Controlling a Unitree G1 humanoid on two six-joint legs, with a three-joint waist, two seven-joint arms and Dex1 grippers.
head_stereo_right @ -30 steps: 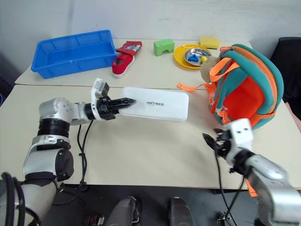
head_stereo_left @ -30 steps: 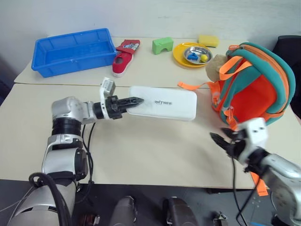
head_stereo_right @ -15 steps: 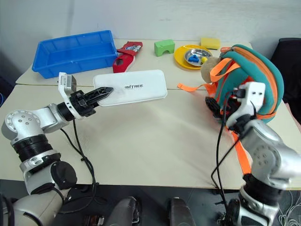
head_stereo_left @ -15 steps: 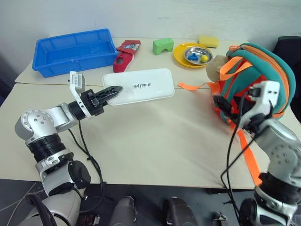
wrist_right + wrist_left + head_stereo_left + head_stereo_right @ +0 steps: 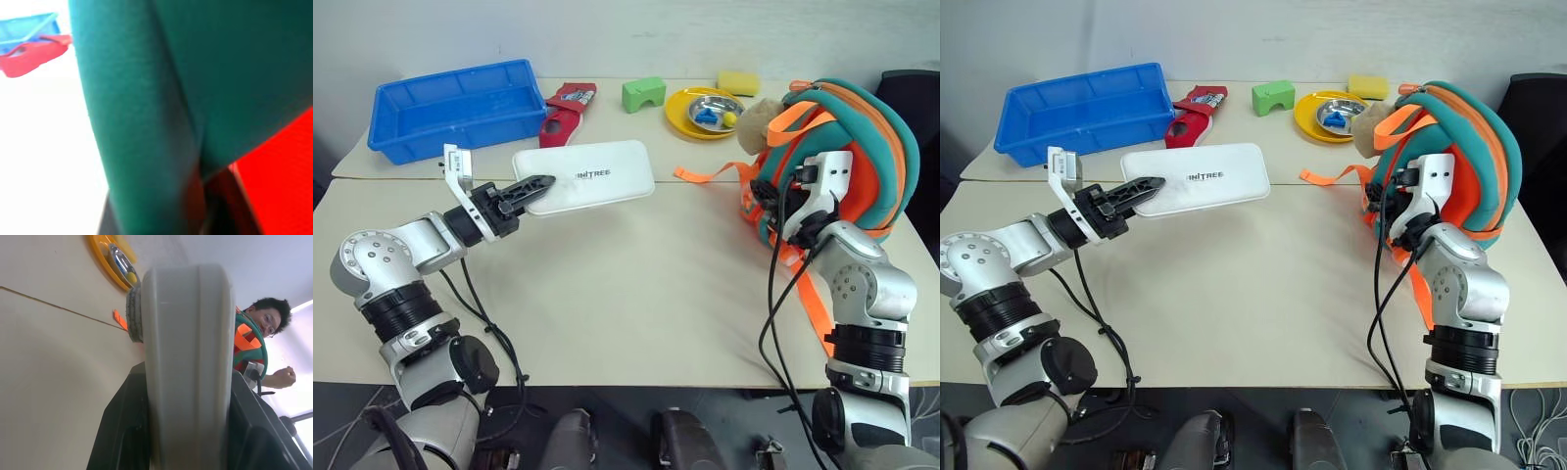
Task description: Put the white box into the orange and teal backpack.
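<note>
Two tan tables (image 5: 636, 294) butted together, white wall behind.
Left gripper (image 5: 536, 185) clamps box (image 5: 592, 176); right gripper (image 5: 773, 211) pinching backpack (image 5: 847, 137); left wrist view catches a person (image 5: 269, 333).

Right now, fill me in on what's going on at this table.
The left gripper holds the white box by one end, lifted off the table. The right gripper is pressed against the front of the orange and teal backpack, gripping its teal edging. The box is not in the backpack yet. A blue bin, a red shoe and a yellow plate sit behind.
</note>
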